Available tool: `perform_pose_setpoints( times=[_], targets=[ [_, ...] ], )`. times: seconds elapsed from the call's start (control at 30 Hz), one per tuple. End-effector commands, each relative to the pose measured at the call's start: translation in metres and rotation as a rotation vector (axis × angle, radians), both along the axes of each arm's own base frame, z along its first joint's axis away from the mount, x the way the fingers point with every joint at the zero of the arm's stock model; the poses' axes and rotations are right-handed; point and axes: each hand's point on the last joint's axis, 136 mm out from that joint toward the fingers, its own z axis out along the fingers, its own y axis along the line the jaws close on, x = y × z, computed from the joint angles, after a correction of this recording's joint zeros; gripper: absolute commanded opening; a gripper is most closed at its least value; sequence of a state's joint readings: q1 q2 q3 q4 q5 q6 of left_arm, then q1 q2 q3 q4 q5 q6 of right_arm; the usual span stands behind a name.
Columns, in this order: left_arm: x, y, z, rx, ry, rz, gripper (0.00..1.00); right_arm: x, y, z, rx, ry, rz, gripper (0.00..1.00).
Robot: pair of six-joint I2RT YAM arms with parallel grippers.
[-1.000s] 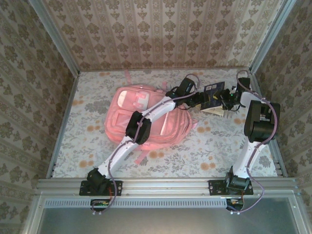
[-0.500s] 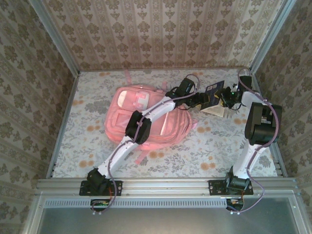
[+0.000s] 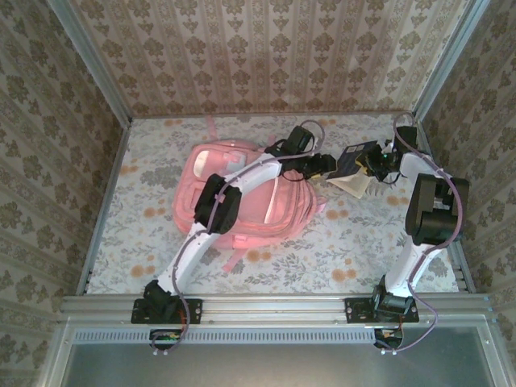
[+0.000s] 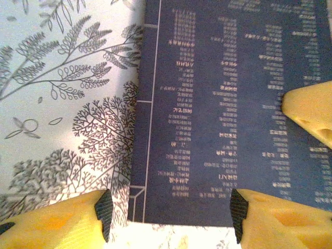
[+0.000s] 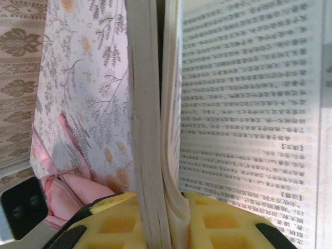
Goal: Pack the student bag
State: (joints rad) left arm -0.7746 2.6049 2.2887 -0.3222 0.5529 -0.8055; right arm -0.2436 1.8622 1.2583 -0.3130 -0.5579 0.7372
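Observation:
The pink student bag (image 3: 242, 197) lies flat in the middle of the table, with the left arm reaching across it. A book with a dark blue cover printed with columns of small text is held up just right of the bag (image 3: 353, 161). My right gripper (image 5: 166, 207) is shut on the book's block of pages (image 5: 150, 104), and an open text page shows to the right. My left gripper (image 4: 168, 220) is open, its yellow fingers (image 4: 78, 218) set wide apart on either side of the cover's near edge. A corner of the bag (image 5: 72, 194) shows behind the book.
The floral tablecloth (image 3: 363, 234) lies bare right of and in front of the bag. Patterned walls close the table on three sides, and the right wall (image 3: 476, 121) is close to the right arm (image 3: 431, 205). A bag strap (image 3: 211, 127) trails toward the back wall.
The left arm's elbow has swung left and its gripper has drawn back slightly toward the bag. The right gripper has closed on the book.

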Motion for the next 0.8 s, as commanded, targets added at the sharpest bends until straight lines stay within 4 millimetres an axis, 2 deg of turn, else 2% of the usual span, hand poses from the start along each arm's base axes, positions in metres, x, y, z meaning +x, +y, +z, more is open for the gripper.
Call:
perform_pose_setpoints(
  times=[0.0, 0.2, 0.37, 0.53, 0.77],
  targets=[
    [0.003, 0.021, 0.059, 0.001, -0.100, -0.018, 0.65, -0.005, 0.008, 0.030, 0.022, -0.059, 0.005, 0.18],
    [-0.004, 0.033, 0.076, -0.019, -0.111, -0.016, 0.66, -0.004, 0.017, 0.048, 0.095, -0.106, 0.001, 0.18],
    [-0.009, 0.047, 0.073, 0.023, -0.113, -0.011, 0.67, -0.013, 0.023, 0.061, 0.114, -0.131, 0.000, 0.18],
    [0.001, 0.067, 0.071, 0.031, -0.088, 0.033, 0.72, -0.024, 0.027, 0.099, 0.130, -0.200, -0.005, 0.18],
    [-0.002, 0.057, 0.100, -0.107, -0.013, 0.004, 0.76, -0.044, 0.045, 0.147, 0.148, -0.291, 0.031, 0.19]
  ],
)
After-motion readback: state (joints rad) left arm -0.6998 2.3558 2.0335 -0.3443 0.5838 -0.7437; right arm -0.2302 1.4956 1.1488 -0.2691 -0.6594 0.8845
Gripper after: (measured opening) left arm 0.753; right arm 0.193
